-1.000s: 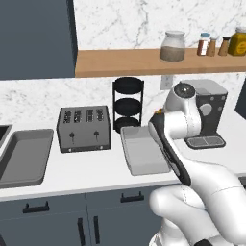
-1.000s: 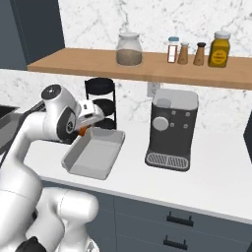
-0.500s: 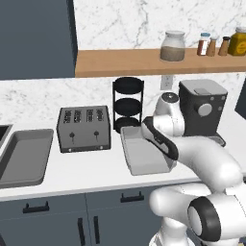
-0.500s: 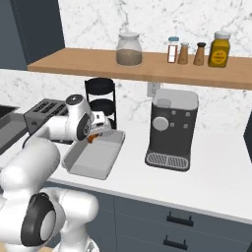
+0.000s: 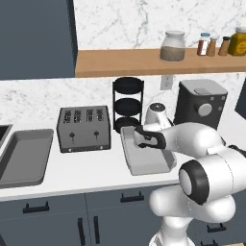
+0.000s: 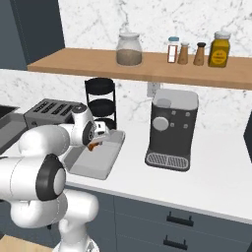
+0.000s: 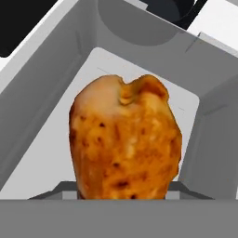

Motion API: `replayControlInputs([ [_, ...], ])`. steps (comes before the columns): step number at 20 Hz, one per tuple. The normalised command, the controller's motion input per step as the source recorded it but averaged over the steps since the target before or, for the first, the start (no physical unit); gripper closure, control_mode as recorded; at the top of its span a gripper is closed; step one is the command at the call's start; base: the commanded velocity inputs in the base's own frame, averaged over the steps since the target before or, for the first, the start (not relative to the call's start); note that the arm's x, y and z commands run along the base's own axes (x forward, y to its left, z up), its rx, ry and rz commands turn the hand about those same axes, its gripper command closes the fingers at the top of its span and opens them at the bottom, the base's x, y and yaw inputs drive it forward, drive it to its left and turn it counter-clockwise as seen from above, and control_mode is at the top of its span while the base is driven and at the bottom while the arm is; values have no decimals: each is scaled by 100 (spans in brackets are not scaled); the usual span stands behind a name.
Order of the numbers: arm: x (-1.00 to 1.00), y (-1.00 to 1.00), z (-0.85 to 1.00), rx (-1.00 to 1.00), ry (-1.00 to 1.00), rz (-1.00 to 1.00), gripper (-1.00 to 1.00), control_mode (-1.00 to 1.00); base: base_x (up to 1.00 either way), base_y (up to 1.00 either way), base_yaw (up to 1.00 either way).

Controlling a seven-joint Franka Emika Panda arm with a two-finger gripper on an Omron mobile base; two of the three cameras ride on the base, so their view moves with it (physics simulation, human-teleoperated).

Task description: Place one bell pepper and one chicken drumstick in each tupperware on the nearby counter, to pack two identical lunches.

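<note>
Hand view shows the hand (image 6: 93, 145) clamped on a chicken drumstick (image 7: 124, 142), held over the right tupperware (image 5: 153, 166) on the worktop (image 6: 206, 192), beside the toaster (image 5: 84, 128).

The white counter (image 5: 105, 173) runs left to right over dark cabinets. On it, at the far left, lies a shallow grey tray (image 5: 24, 156). To its right stands a silver toaster (image 5: 83, 129), then a black three-tier round rack (image 5: 128, 103) near the wall. In front of the rack lies a second grey tray (image 5: 144, 161). Further right stands a dark coffee machine (image 6: 172, 129). Above, a wooden shelf (image 6: 98, 63) carries a glass jar (image 6: 129, 49) and four small bottles (image 6: 197, 49).
</note>
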Motion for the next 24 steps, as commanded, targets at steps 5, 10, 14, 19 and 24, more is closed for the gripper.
replayControlInputs([
  [5,0,2,0,0,0,0,-100,-100,0,0,0],
  [10,-21,-10,29,0,0,-1,-100,-100,0,0,0],
  [14,-98,-24,84,0,0,-8,-100,-100,0,0,0],
  [19,-100,-37,42,0,0,-3,-100,-100,0,0,0],
  [24,-40,-28,-2,0,-5,0,-100,100,-60,-55,0],
])
